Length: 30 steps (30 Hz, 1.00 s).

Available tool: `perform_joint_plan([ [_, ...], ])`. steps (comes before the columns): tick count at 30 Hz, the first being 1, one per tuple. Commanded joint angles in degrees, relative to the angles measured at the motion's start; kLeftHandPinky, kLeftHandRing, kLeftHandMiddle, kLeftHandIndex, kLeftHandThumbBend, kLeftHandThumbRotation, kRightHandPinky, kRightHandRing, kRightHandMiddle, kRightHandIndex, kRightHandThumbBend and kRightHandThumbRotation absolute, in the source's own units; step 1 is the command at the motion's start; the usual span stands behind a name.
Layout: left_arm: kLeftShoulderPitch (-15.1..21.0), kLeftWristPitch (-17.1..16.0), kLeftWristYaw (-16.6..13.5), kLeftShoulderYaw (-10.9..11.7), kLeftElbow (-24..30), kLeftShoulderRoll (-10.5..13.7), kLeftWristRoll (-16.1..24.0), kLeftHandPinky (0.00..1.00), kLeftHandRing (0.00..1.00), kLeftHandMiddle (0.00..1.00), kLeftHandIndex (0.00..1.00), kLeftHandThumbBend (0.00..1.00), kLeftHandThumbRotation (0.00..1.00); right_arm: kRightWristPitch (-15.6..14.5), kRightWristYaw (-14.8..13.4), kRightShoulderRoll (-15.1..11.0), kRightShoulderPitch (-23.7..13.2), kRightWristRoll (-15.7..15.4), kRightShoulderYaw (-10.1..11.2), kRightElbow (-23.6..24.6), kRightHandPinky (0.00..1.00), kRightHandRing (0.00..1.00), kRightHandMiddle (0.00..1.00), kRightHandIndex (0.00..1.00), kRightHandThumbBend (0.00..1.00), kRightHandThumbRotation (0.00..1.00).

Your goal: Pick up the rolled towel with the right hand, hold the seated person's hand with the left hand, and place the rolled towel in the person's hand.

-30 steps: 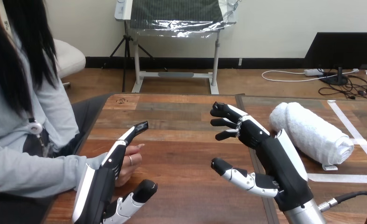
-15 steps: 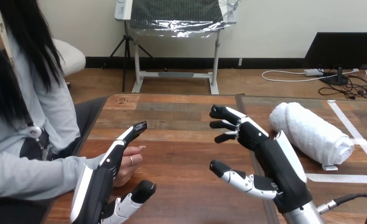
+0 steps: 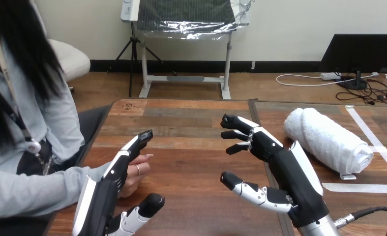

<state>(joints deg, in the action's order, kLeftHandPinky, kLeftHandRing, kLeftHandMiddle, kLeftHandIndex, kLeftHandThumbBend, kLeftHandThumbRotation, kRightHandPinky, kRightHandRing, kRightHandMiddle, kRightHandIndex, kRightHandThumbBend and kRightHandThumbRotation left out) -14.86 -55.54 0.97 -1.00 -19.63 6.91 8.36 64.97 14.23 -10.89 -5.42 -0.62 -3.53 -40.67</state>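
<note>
The white rolled towel (image 3: 328,138) lies on the table at the right, slanting from the far middle toward the near right. My right hand (image 3: 293,169) is raised just left of it, open, fingers spread and pointing left, not touching the towel. At the lower left my left hand (image 3: 113,184) stands open with straight fingers, its palm facing the person's hand (image 3: 133,172), which rests loosely curled at the table's left edge, close beside my palm. Whether the two touch I cannot tell.
White tape lines (image 3: 373,137) cross the wooden table (image 3: 191,147) around the towel at the right. A small white tag sticks out from the towel's near end. The person's sleeve (image 3: 39,189) comes in from the left.
My right hand has stayed almost still. My left hand has pulled back a little toward the bottom edge. The person's hand and the towel stay put.
</note>
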Motion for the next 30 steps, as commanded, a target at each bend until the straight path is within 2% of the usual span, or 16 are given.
perform_joint_plan([
  [1,1.7,-0.2,-0.1,0.3,3.1,0.3,-0.3,0.9,0.91,0.89,0.86,1.0,0.84,0.9,-0.8,0.6,-2.0,0.5,0.6,3.3,0.65,0.79,0.84,0.85,0.58,0.3],
  [9,1.7,-0.5,-0.1,0.2,3.0,0.2,-0.4,0.9,0.91,0.89,0.86,1.0,0.85,0.8,-0.8,0.6,-1.7,0.6,0.6,3.8,0.65,0.79,0.84,0.85,0.58,0.3],
  [19,2.1,-0.7,0.0,0.0,2.4,0.2,-0.3,0.91,0.91,0.89,0.86,1.0,0.84,0.1,-2.3,-0.1,-1.7,-1.6,1.6,5.0,0.65,0.78,0.84,0.85,0.61,0.31],
  [24,2.3,-0.6,-0.2,0.0,2.2,0.0,0.1,0.95,0.91,0.88,0.86,1.0,0.85,-0.7,-3.8,-0.7,-2.1,-2.9,2.6,6.2,0.66,0.78,0.83,0.84,0.66,0.31],
  [30,2.5,-0.6,-0.3,-0.2,2.0,-0.1,0.4,0.98,0.91,0.88,0.85,1.0,0.85,-1.7,-4.8,-1.2,-2.7,-3.0,3.3,7.3,0.68,0.79,0.84,0.83,0.74,0.27],
])
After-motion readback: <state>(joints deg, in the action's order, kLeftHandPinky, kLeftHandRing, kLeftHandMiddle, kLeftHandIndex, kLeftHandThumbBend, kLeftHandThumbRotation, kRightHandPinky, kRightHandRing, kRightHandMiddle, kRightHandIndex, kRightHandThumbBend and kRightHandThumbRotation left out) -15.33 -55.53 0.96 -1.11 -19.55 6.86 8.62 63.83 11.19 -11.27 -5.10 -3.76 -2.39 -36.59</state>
